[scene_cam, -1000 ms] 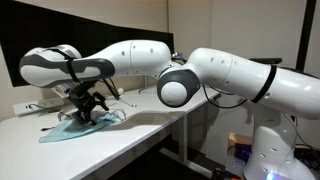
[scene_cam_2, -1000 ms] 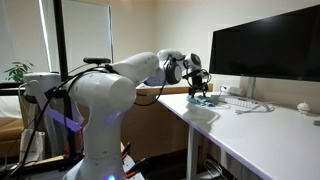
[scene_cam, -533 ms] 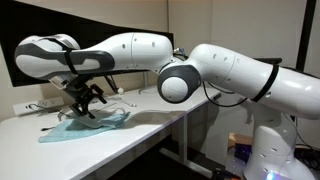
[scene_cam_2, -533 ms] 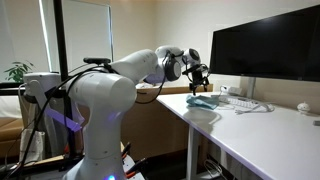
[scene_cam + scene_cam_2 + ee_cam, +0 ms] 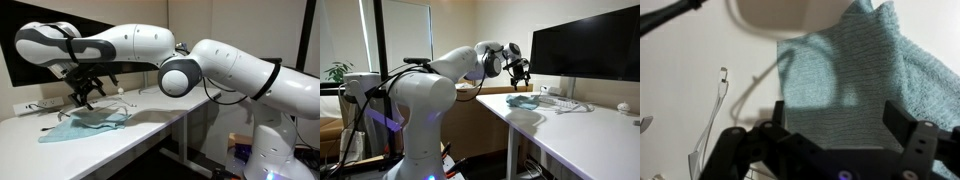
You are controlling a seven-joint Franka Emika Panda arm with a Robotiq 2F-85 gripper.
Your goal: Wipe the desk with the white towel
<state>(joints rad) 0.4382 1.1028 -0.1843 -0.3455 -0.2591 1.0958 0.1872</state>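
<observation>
At the far left of the wrist view a thin cable (image 5: 718, 95) runs down the desk (image 5: 680, 60). If my wiping stroke drifts that way I could snag it and drag whatever it is plugged into.

At the top centre there is a rounded shadow of my arm on the desk. My gripper and its cable also throw a shadow over the cloth, and there are a keyboard and cables close by that a long push could knock into.

The gripper (image 5: 838, 112) hangs above the desk with its jaws wide and nothing between them. In both exterior views it is clear of the surface (image 5: 84, 97) (image 5: 521, 75).

The towel (image 5: 855, 70) (image 5: 88, 122), which looks more pale teal than white, lies crumpled in the upper right of the wrist view, below the fingers. In an exterior view it lies on the desk under the gripper, near the front edge.

My main worry is the regrasp. If I come down off-centre I may pinch only a loose fold, so the cloth bunches or slides instead of wiping. If I come down too hard, the fingertips will scrape the desktop. A stroke towards the edge could also sweep the towel off the desk.

Further right in an exterior view stands the monitor (image 5: 585, 45), so I must keep the elbow and wrist away from it.
</observation>
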